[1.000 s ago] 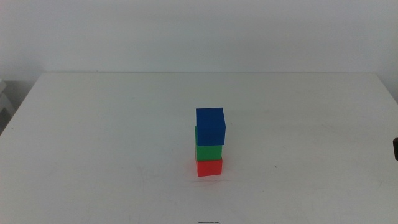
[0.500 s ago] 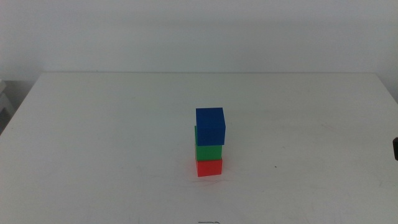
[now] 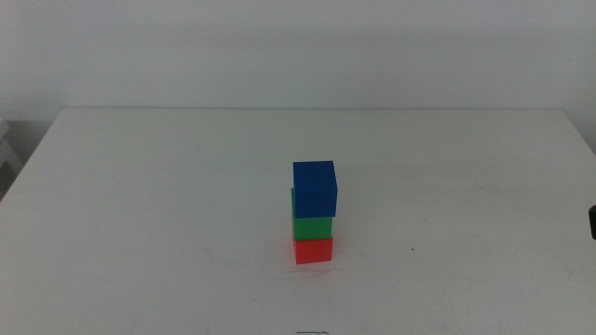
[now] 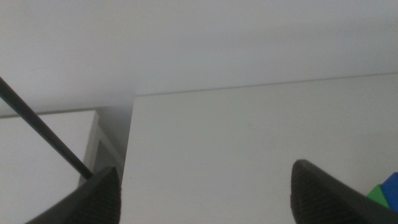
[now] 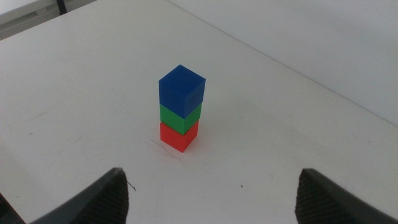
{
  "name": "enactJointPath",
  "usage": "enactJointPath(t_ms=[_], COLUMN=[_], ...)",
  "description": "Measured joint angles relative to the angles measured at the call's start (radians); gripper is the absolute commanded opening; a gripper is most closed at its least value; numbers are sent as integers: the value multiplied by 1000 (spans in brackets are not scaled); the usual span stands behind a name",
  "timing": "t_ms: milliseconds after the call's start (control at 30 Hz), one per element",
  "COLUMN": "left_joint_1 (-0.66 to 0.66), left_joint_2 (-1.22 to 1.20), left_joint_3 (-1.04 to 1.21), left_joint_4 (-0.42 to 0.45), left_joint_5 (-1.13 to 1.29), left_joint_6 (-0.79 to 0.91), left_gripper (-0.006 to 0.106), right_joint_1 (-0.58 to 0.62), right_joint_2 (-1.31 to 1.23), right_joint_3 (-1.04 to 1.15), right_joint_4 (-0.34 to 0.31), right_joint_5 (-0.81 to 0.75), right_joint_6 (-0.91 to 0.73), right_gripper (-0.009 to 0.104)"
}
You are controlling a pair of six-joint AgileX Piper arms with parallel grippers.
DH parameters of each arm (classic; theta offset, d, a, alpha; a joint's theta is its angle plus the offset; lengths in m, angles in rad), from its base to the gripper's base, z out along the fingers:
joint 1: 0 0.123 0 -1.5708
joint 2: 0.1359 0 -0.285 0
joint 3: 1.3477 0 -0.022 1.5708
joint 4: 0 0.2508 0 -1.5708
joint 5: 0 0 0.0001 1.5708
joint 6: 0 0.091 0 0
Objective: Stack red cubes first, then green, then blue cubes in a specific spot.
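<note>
A stack of three cubes stands on the white table near its middle. The red cube (image 3: 314, 250) is at the bottom, the green cube (image 3: 312, 226) on it, and the blue cube (image 3: 315, 188) on top, set slightly askew. The stack also shows in the right wrist view: red cube (image 5: 179, 135), green cube (image 5: 180, 118), blue cube (image 5: 181, 91). My right gripper (image 5: 211, 193) is open and empty, well back from the stack. My left gripper (image 4: 205, 193) is open and empty, off to the side; the blue cube (image 4: 390, 185) and green cube (image 4: 377, 195) peek in at its view's edge.
The white table (image 3: 149, 205) ends at a far edge against a white wall. A dark part of the right arm (image 3: 592, 221) shows at the picture's right edge. A white cabinet (image 4: 43, 137) stands beside the table.
</note>
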Motion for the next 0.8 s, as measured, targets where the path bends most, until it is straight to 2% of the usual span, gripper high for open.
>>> enactJointPath(t_ms=[100, 267, 333, 400, 500, 600, 800], left_joint_1=[0, 0, 0, 0, 0, 0, 1], left_joint_2=[-75, -244, -316, -387, -489, -598, -792], left_joint_3=[93, 332, 452, 572, 752, 941, 1281], left_joint_4=[3, 59, 72, 72, 67, 49, -26], left_joint_5=[-66, -240, -290, -345, -456, -592, -836], left_joint_6=[0, 0, 0, 0, 0, 0, 3], left_gripper=[94, 94, 94, 94, 94, 94, 94], right_joint_1=[0, 0, 0, -5, -50, -139, -354], right_joint_2=[0, -12, -31, -55, -109, -192, -392], right_joint_3=[4, 61, 107, 163, 261, 376, 616], right_joint_4=[-10, -126, -150, -150, -112, -76, -63], right_joint_5=[-3, -79, -138, -195, -285, -323, -330], right_joint_6=[0, 0, 0, 0, 0, 0, 0], right_gripper=[79, 79, 79, 79, 79, 79, 79])
